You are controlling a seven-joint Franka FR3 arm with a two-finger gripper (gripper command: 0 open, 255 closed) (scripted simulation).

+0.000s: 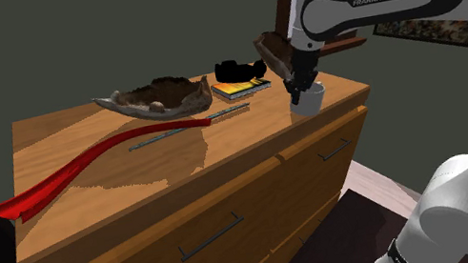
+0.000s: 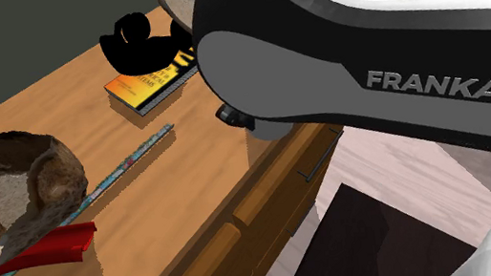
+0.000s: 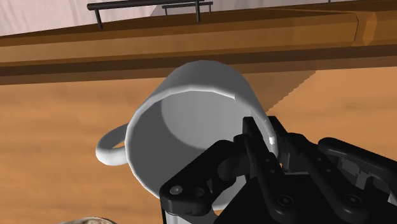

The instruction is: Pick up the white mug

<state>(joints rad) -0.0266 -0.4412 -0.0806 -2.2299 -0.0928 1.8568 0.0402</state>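
Pinching the white mug [image 3: 191, 108] by its rim wall, gripper [image 3: 266, 137] fingers drawn narrow, one inside and one outside, at the dresser [image 1: 134, 185] top's front corner: best lifted straight up, slowly, squeeze firm against tipping.

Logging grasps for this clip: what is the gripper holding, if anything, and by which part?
The white mug, by its rim: the jaws pinch the wall opposite the handle.
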